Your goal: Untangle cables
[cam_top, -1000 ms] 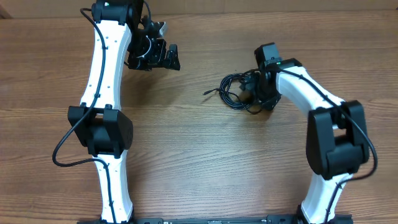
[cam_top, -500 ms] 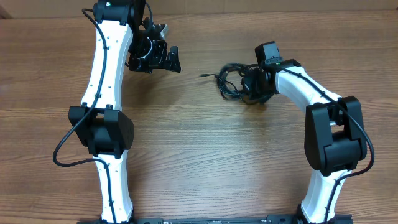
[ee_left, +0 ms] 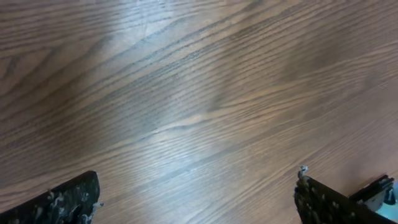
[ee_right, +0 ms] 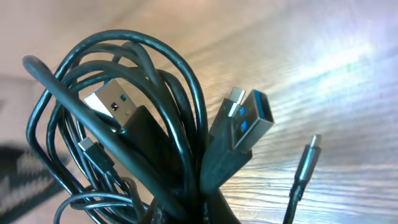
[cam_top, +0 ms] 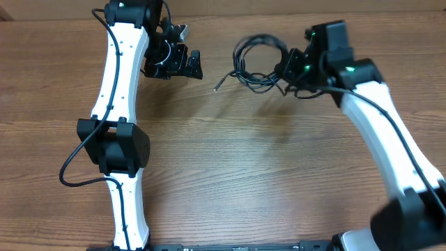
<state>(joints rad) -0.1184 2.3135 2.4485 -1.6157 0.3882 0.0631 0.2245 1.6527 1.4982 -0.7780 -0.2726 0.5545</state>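
The cables (cam_top: 256,59) are a tangled coil of thin black wires, hanging from my right gripper (cam_top: 288,70), which is shut on the bundle's right side. One loose strand ends in a small plug tip (cam_top: 217,87) toward the left. In the right wrist view the cables (ee_right: 124,143) fill the frame, with two blue-tongued USB plugs (ee_right: 249,121) and a thin metal tip (ee_right: 308,158). There my right gripper (ee_right: 199,211) is mostly hidden behind the strands. My left gripper (cam_top: 182,65) stands open, well left of the coil. In its own view, my left gripper (ee_left: 199,205) has only bare wood between its fingers (ee_left: 68,202).
The wooden table (cam_top: 230,160) runs to a far edge at the top of the overhead view. A thick black cord (cam_top: 70,167) loops off the left arm's elbow. Both arm bases stand at the near edge.
My right gripper has shut on the cable coil and carried it toward the far edge of the table, and the coil now hangs in a loose loop. The left arm has not moved.
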